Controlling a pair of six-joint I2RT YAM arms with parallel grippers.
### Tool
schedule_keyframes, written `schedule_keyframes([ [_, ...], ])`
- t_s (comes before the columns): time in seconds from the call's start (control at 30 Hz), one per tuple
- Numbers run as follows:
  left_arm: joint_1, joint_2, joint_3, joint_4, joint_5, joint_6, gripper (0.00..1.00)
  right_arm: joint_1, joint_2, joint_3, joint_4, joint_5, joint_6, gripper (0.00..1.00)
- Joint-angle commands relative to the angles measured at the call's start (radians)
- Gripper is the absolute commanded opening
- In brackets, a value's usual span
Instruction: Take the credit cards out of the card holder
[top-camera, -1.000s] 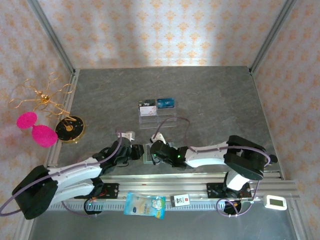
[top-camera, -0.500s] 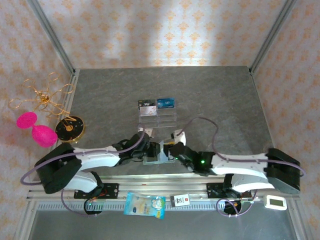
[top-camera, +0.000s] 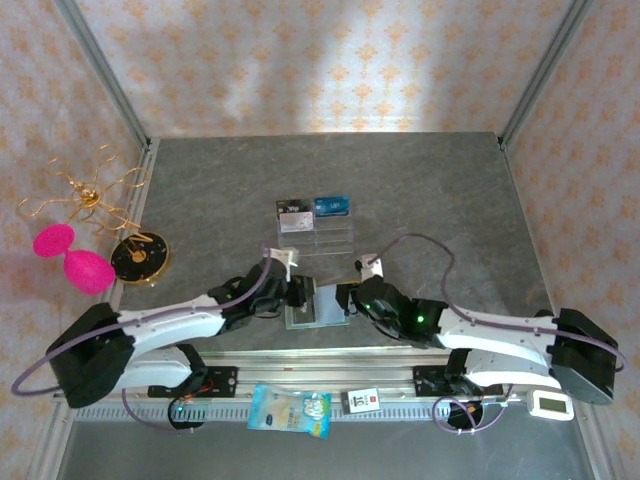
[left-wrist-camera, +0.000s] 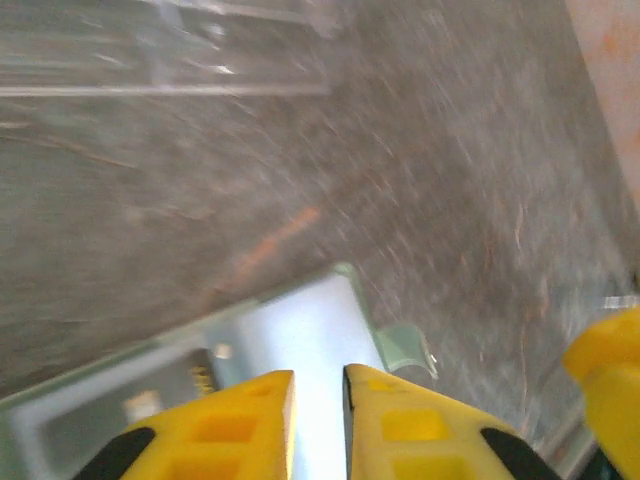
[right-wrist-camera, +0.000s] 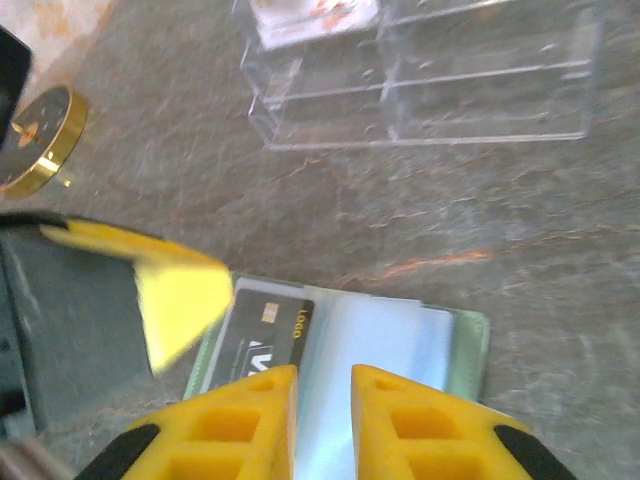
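Note:
The sage-green card holder (top-camera: 316, 307) lies open and flat near the table's front edge, its clear pockets glaring white (right-wrist-camera: 385, 345). Its snap tab (left-wrist-camera: 405, 345) sticks out on one side. A dark card with a gold chip (right-wrist-camera: 262, 325) sits in one pocket. This credit card is clear of the glare. My left gripper (top-camera: 302, 292) hovers at the holder's left edge and my right gripper (top-camera: 346, 298) at its right edge. In each wrist view the yellow fingers (left-wrist-camera: 318, 376) (right-wrist-camera: 324, 372) stand a narrow slit apart over the pockets. Whether they pinch clear plastic is unclear.
A clear acrylic rack (top-camera: 316, 232) stands just behind the holder with a blue card (top-camera: 331, 206) on top. A gold-rimmed black disc (top-camera: 139, 258), a gold wire ornament and pink pieces sit at the left edge. A blue packet (top-camera: 290, 410) lies on the front rail.
Both arms have lifted their grippers higher. The grippers have shifted a little to the right.

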Motion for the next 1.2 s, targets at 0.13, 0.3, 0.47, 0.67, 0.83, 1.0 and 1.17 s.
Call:
schedule_keyframes([
  [0.13, 0.030, 0.005, -0.065, -0.062, -0.009, 0.031, 0.14, -0.063, 0.265, 0.181, 0.099, -0.442, -0.026, 0.19],
  [0.3, 0.031, 0.004, -0.074, -0.088, -0.067, 0.049, 0.05, -0.122, 0.402, 0.191, 0.124, -0.522, 0.053, 0.16],
  [0.47, 0.031, 0.007, -0.096, -0.082, -0.049, 0.064, 0.04, -0.138, 0.457, 0.189, 0.103, -0.499, 0.091, 0.16],
  [0.67, 0.027, 0.036, -0.121, -0.041, -0.007, 0.056, 0.06, -0.144, 0.483, 0.183, 0.095, -0.472, 0.115, 0.17],
  [0.83, 0.009, 0.027, -0.124, -0.035, -0.020, 0.054, 0.09, -0.145, 0.490, 0.181, 0.075, -0.449, 0.116, 0.20],
  [1.0, 0.006, 0.067, -0.116, -0.053, -0.037, 0.054, 0.06, -0.146, 0.500, 0.187, 0.039, -0.417, 0.115, 0.20],
  [1.17, 0.006, 0.066, -0.122, -0.074, -0.047, 0.060, 0.04, -0.145, 0.498, 0.182, 0.016, -0.399, 0.109, 0.21],
])
